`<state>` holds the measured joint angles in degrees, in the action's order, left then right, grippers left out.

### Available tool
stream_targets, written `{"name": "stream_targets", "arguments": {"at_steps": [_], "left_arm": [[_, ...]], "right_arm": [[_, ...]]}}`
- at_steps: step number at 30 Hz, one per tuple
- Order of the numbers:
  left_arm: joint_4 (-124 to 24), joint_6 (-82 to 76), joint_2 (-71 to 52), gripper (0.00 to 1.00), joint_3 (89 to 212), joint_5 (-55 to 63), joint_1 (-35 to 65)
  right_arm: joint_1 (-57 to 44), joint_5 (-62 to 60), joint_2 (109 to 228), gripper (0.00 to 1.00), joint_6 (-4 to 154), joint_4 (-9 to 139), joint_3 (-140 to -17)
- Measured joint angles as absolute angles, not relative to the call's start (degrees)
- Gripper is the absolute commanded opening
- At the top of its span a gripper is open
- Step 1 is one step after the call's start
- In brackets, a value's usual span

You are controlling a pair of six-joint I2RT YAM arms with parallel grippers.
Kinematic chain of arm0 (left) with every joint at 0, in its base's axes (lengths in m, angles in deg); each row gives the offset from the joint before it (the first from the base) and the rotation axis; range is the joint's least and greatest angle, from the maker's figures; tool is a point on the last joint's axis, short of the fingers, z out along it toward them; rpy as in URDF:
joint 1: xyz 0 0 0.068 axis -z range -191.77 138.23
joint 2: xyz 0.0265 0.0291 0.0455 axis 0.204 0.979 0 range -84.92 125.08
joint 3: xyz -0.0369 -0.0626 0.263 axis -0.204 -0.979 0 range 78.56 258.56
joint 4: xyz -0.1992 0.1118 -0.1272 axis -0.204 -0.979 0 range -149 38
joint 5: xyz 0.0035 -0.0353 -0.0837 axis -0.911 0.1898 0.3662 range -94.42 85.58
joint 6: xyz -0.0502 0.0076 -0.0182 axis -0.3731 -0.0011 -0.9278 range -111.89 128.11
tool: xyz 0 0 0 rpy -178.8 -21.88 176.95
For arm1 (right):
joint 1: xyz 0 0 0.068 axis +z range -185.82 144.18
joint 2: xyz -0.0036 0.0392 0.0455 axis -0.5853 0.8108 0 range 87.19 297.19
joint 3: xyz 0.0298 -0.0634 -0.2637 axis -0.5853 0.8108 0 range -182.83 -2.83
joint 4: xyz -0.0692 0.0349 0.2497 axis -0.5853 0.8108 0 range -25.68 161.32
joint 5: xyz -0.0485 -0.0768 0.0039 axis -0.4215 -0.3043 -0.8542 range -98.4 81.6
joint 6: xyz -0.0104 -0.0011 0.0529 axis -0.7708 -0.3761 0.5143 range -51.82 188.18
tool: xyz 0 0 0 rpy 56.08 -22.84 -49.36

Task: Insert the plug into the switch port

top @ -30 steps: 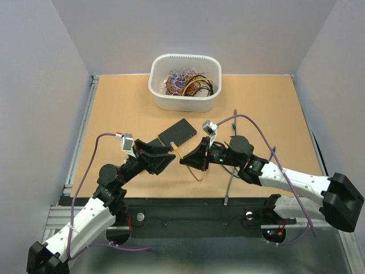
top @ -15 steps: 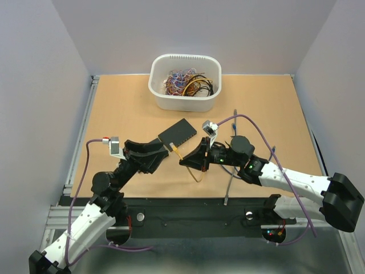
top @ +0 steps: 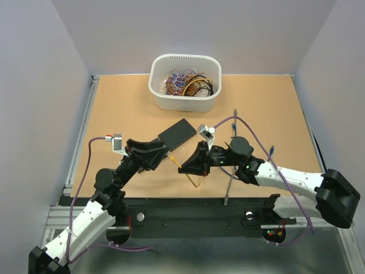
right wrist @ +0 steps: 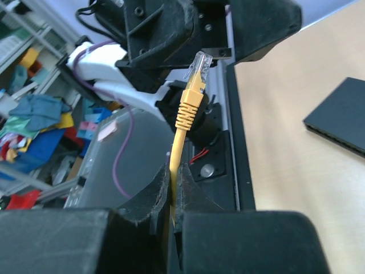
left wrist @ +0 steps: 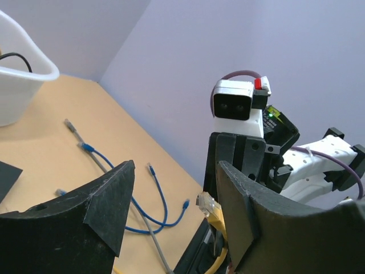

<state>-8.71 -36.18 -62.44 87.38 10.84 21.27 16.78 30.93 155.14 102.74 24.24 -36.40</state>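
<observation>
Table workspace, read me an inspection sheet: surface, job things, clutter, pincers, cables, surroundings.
Surface: tan wooden table, flat, no spills seen.
Job's things: black switch lies flat mid-table; plug is held up in the air, not in any port.
Clutter: white bin of tangled wires at the far edge.
Grippers: right pincer shut on the yellow cable below the plug; left pincer open, holding nothing, facing the plug.
Cables: loose blue cables lie on the table on the right side.
Surroundings: plain grey walls; blurred coloured items beyond the near edge.
</observation>
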Motion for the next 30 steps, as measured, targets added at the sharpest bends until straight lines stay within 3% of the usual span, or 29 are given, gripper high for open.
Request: {"name": "stream_targets", "arguments": {"at_steps": [8,22,30], "left_arm": [[-8.28,-37.89,-65.43,0.70,87.38,11.91,21.27],[-10.18,-38.52,-65.98,0.69,87.38,14.23,21.27],[-11.34,-38.87,-65.50,0.56,87.38,14.41,21.27]], "right_arm": [[16.78,36.89,157.34,0.01,106.00,18.56,-36.40],[16.78,36.59,159.57,0.00,106.57,17.12,-36.77],[16.76,35.78,159.68,0.01,106.55,17.12,-37.93]]}}
